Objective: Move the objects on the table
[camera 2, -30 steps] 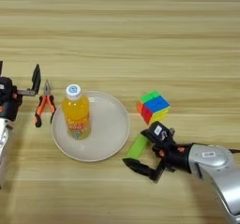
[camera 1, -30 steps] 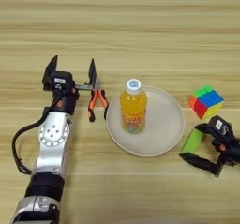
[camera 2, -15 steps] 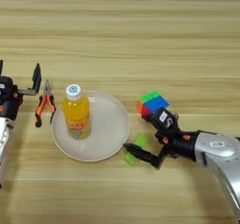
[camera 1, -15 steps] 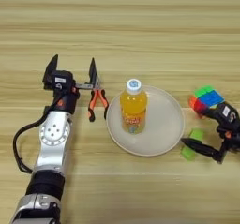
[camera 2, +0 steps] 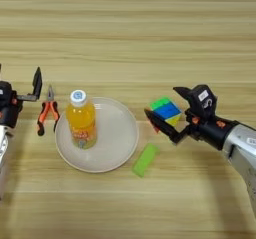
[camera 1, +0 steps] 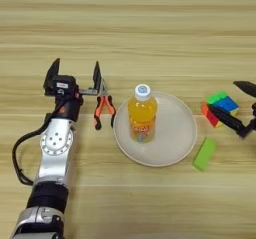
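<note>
1. While the plate [camera 2: 117, 143] holds only the juice bottle [camera 2: 82, 119], upright on its left half, the green block [camera 2: 145, 160] lies on the counter [camera 1: 150, 28] just off its right rim.
2. Right gripper [camera 2: 167, 110], fingers spread, is above the puzzle cube [camera 2: 165, 110] toward the counter's right edge.
3. Left gripper [camera 1: 75, 74], open, hovers beside the pliers [camera 1: 103, 108].

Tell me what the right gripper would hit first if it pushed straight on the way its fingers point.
The right gripper, open, points left above the multicoloured puzzle cube, which sits below its black fingers; it would likely pass over that. Height above the table is unclear.
</note>
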Controlling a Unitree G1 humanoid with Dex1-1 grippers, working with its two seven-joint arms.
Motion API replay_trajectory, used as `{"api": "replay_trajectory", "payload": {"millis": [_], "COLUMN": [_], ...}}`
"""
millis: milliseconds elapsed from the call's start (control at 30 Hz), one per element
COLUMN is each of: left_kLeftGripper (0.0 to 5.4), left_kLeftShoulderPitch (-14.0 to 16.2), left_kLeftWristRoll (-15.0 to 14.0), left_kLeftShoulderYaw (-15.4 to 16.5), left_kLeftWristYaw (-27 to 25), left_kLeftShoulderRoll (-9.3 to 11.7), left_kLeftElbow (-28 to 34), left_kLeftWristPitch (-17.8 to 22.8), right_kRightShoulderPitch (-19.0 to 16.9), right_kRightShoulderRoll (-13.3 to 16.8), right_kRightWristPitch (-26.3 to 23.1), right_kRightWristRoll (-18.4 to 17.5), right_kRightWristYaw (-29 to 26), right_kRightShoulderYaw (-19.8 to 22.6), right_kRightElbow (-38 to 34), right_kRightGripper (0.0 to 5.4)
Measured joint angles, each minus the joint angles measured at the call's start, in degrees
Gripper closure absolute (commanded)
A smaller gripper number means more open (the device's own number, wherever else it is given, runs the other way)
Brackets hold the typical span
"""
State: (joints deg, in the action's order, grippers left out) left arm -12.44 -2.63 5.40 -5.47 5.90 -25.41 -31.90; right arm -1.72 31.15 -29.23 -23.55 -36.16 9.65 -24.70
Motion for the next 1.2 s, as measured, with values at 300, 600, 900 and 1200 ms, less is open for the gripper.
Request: {"api": "replay_trajectory", "payload": {"millis": [300, 600, 900, 1200], "left_kLeftGripper": [0.00, 0.00, 0.00, 0.00], "left_kLeftShoulderPitch": [-0.03, -0.05, -0.07, -0.06], "left_kLeftWristRoll": [0.01, 0.02, 0.05, 0.05], "left_kLeftShoulderYaw": [0.10, 0.09, 0.03, -0.02], "left_kLeftWristYaw": [-0.22, -0.24, -0.22, -0.20], "left_kLeftShoulderRoll": [0.18, 0.24, 0.29, 0.28], "left_kLeftElbow": [-0.07, -0.12, -0.09, -0.03], "left_kLeftWristPitch": [0.00, 0.02, 0.02, 0.03], "right_kRightShoulderPitch": [1.61, 1.53, 2.52, 2.61], "right_kRightShoulderRoll": [-4.24, -5.50, -6.12, -6.45], "right_kRightWristPitch": [-0.17, 1.20, 4.42, 6.03], "right_kRightWristRoll": [2.41, 6.16, 9.57, 10.44], "right_kRightWristYaw": [7.36, 8.21, 8.39, 8.24], "right_kRightShoulderYaw": [-1.54, -5.65, -6.80, -6.93], "right_kRightElbow": [5.66, 12.52, 18.59, 20.52], "right_kRightGripper": [0.02, 0.02, 0.24, 1.22]}}
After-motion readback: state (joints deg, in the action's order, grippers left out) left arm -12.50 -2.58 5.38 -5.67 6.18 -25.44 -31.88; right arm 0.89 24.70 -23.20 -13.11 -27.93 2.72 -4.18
